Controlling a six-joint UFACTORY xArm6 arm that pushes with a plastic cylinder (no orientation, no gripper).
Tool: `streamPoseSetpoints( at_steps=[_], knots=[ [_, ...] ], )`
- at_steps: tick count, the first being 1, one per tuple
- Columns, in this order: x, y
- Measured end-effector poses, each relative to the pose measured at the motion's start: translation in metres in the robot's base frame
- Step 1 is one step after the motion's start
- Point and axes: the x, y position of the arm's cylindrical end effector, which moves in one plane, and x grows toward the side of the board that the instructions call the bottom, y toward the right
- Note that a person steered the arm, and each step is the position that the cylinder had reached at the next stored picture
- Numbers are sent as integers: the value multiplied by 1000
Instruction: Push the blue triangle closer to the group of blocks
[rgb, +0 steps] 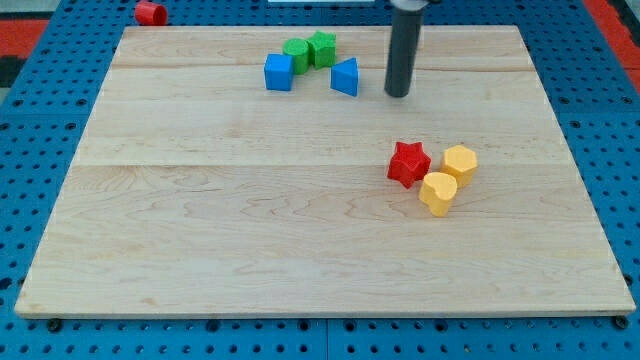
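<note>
The blue triangle (345, 77) sits near the view's top, just right of a cluster made of a blue cube (279, 72), a green round block (296, 53) and a green star (322, 48). A small gap separates the triangle from the blue cube and the green star. My tip (399, 95) rests on the wooden board (250, 220), a short way to the right of the blue triangle, not touching it.
A red star (408, 163), a yellow hexagon (459, 163) and a yellow heart-like block (438, 193) sit together right of centre. A red cylinder (150, 13) lies off the board at the view's top left, on the blue pegboard.
</note>
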Motion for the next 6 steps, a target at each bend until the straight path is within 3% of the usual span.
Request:
streamPoseSetpoints(
  at_steps=[1,2,3,4,5,6],
  knots=[
    [-21,-47],
    [-14,-63],
    [-4,-11],
    [23,-21],
    [-9,-98],
    [-25,-113]
  ],
)
